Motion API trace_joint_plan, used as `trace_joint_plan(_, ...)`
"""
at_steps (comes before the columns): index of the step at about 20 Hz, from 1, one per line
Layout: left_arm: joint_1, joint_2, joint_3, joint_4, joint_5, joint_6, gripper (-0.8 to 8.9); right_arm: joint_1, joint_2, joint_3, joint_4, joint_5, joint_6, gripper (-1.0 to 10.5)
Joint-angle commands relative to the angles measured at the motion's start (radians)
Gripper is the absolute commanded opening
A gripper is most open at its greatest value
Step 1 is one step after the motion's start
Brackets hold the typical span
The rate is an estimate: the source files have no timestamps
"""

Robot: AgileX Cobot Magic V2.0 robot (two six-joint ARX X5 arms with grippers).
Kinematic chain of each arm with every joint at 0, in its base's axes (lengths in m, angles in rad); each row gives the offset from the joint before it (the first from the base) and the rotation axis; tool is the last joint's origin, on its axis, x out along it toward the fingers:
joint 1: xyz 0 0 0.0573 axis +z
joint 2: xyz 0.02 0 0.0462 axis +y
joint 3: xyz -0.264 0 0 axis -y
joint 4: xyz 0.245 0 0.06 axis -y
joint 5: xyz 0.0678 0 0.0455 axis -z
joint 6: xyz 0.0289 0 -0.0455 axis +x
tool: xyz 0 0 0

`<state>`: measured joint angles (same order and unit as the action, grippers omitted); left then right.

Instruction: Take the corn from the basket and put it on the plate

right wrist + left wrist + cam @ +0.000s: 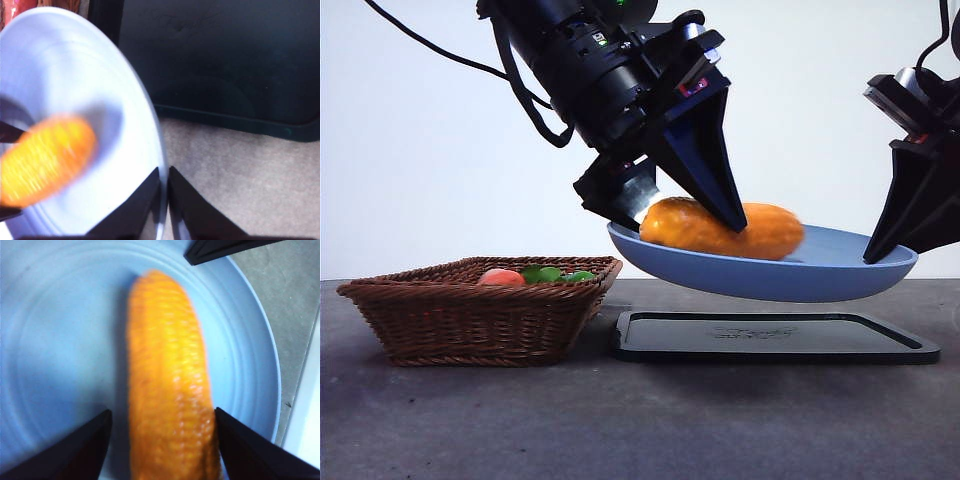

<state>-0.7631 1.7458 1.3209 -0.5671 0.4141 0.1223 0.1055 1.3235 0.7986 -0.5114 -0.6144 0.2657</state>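
Above a dark tabletop, beside the basket, the plate is held aloft by the right gripper pinched on its rim, while the corn is straddled on it by the left gripper, jaws parted.

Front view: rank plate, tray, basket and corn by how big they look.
1. plate and black tray, alike in width, so unranked
2. basket
3. corn
The plate is held nearer, so true sizes are unsure.
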Motion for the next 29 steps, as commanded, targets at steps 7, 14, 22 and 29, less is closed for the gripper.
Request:
trace_joint_plan(7,-0.006,-0.014,0.111,-0.096,-0.003,0.000,3.49,0.003,0.010,0.021,0.017,0.020,-0.011,0.0)
trace_joint_plan(14,0.040,-0.014,0.290,-0.232,-0.004,0.019,3.48,-0.004,0.016,0.024,0.065,0.053,-0.002,0.0)
trace_joint_plan(22,0.120,-0.023,0.406,-0.363,-0.003,0.016,3.48,-0.064,0.262,0.215,0.060,0.058,-0.004,0.0)
trace_joint_plan(29,0.120,-0.027,0.406,-0.379,-0.003,0.015,3.48,-0.062,0.531,0.426,0.021,0.058,-0.005,0.0)
